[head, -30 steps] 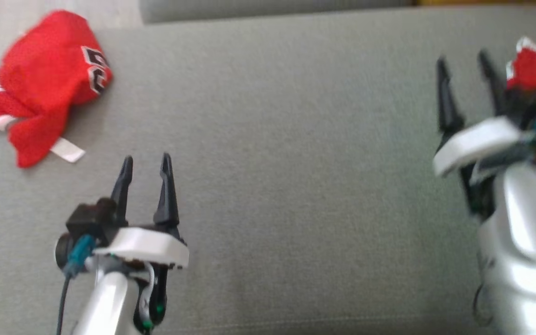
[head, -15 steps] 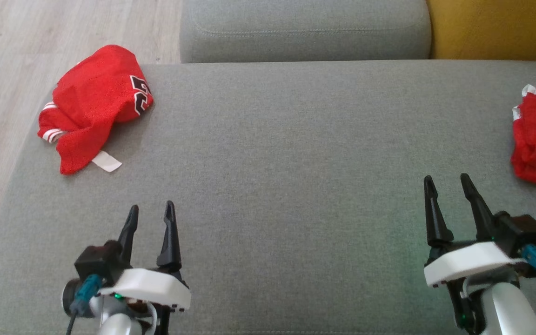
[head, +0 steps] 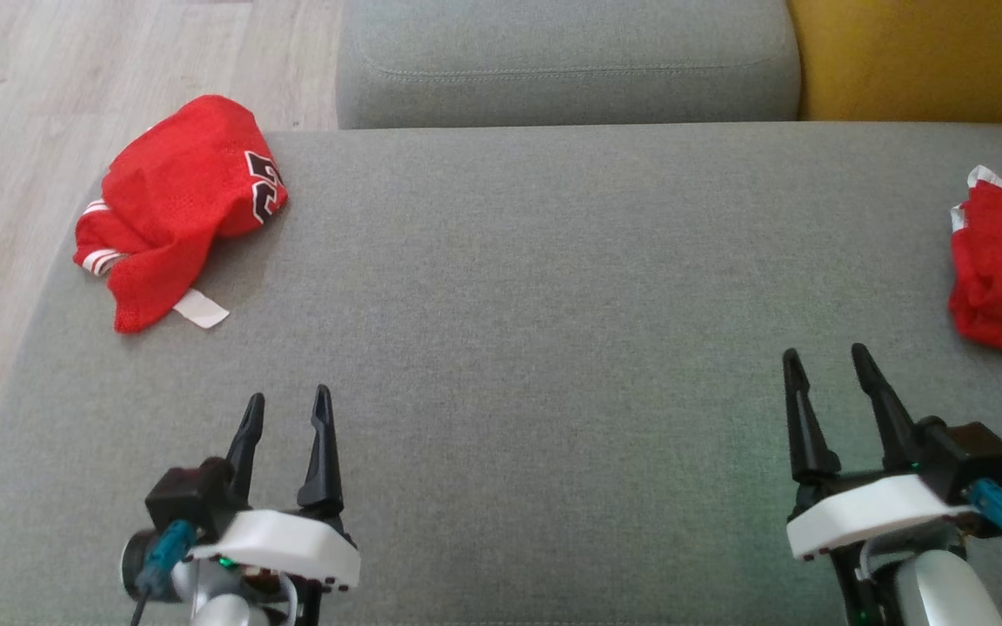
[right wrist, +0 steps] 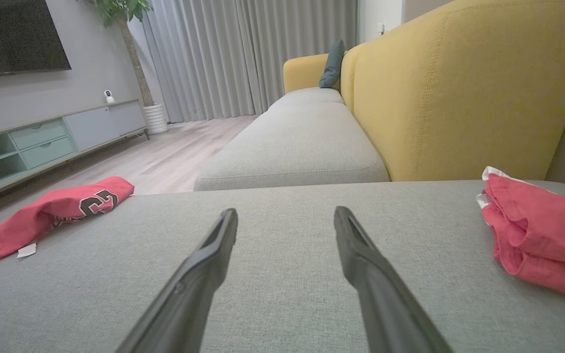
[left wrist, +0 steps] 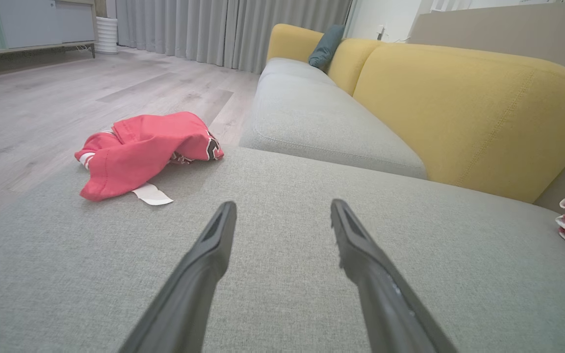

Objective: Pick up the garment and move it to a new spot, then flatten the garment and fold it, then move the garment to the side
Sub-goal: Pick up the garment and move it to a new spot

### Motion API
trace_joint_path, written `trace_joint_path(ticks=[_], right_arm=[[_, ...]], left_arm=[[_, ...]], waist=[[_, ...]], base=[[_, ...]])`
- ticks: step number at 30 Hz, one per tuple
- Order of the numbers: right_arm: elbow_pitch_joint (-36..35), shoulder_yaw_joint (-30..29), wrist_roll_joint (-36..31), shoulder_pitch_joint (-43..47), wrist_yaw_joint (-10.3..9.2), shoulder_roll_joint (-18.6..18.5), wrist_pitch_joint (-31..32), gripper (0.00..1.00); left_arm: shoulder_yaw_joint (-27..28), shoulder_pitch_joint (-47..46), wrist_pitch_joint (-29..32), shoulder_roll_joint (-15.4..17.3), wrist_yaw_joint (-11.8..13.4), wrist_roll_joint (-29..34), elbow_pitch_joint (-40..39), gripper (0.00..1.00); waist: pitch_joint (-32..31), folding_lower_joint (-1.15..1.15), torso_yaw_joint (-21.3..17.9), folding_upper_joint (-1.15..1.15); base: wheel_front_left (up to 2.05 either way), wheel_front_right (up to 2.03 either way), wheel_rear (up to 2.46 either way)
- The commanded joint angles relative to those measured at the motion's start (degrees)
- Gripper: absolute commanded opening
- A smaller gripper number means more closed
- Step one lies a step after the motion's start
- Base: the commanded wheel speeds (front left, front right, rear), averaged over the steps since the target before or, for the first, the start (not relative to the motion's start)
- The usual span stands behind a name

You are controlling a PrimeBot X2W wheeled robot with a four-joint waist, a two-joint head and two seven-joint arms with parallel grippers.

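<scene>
Facing right gripper (right wrist: 286, 212): television (right wrist: 15, 37), plant (right wrist: 118, 7)

Your right gripper (right wrist: 285, 213) hangs over the grey cushion (right wrist: 282, 294), fingers spread wide, nothing between them. Far left, you've got the crumpled red jersey (right wrist: 62, 208); at the right, another red garment (right wrist: 537, 235) lies near the yellow backrest (right wrist: 449, 88).

Grey seat (head: 536, 348) spread wide in foreground. Second grey seat (head: 566, 61) butted against its far edge. Yellow backrest (head: 927, 61) set at far right corner. Teal cushion (left wrist: 326, 46) leaned on backrest at far end. Wood floor (head: 31, 130) seen beyond left edge. Curtains (right wrist: 243, 54) drawn. TV (right wrist: 12, 34) mounted above cabinet (right wrist: 42, 142); small camera (right wrist: 109, 95) set on cabinet top, potted plant (right wrist: 155, 117) just beside its end.
</scene>
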Motion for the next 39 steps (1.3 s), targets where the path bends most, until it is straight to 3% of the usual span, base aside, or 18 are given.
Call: trace_joint_path(ticks=[1,17,23,33,39], right_arm=[[-2.1,1.9,0.3,-1.3,0.37,-0.2,0.1,1.0],[-2.5,2.2,0.4,-0.2,0.37,-0.2,0.5,1.0],[-3.5,2.4,0.5,0.4,0.37,-0.1,0.5,1.0],[-3.5,4.7,1.5,0.4,0.37,-0.1,0.2,1.0],[-3.2,9.2,1.3,-2.5,0.37,-0.1,0.9,1.0]], left_arm=[[1.6,-1.6,-0.7,0.0,-0.3,0.6,-1.7,1.0],[1.1,-1.3,-0.7,-0.2,-0.8,0.9,-1.1,1.0],[0.7,-1.8,-0.7,-0.3,-0.8,1.1,-0.8,1.0],[1.7,-1.7,-0.7,0.7,-0.6,1.2,-1.3,1.0],[4.6,0.6,-0.7,1.0,1.1,0.7,-4.5,1.0]], waist=[[-0.1,0.0,0.0,0.0],[-0.4,0.0,2.0,0.0],[-0.5,0.0,9.0,0.0],[-0.9,0.0,25.5,0.0],[0.7,0.0,28.2,0.0]], base=[[0.0,0.0,0.0],[0.0,0.0,0.0],[0.0,0.0,0.0],[0.0,0.0,0.0],[0.0,0.0,0.0]])
